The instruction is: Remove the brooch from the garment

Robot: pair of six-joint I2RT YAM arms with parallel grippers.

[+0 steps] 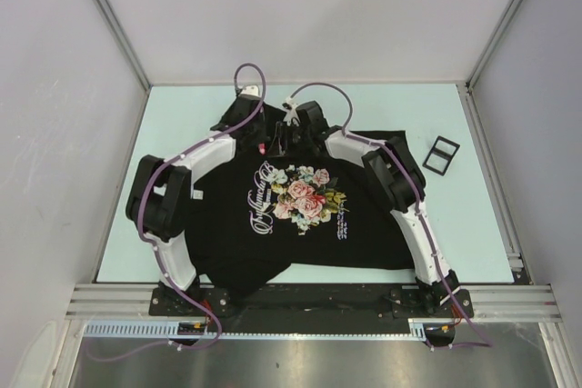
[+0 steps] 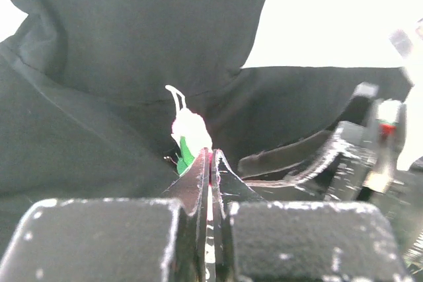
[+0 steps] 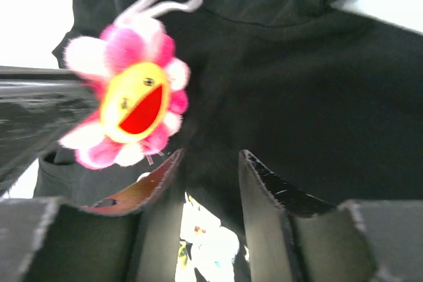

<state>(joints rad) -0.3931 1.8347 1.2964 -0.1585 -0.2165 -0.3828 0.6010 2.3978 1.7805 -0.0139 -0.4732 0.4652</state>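
Note:
The garment (image 1: 235,256), a black T-shirt with a rose print, lies flat on the table, and both grippers meet near the base of its far sleeve. The brooch (image 3: 129,104) is a fluffy pink flower with a yellow face and a clear loop. It sits just left of and beyond my right gripper (image 3: 210,153), which is open with only the shirt (image 3: 297,84) behind the gap. My left gripper (image 2: 210,153) is shut, a sliver of pink showing between its tips. The brooch's white and green back (image 2: 190,130) lies right at those tips. From above, the brooch (image 1: 263,146) is a pink speck under the left gripper (image 1: 266,141).
A small black rectangular frame (image 1: 441,154) lies on the pale green table (image 1: 473,224) to the right of the shirt. Grey enclosure walls stand on three sides. The right gripper's body (image 2: 357,143) crowds the left gripper's right side.

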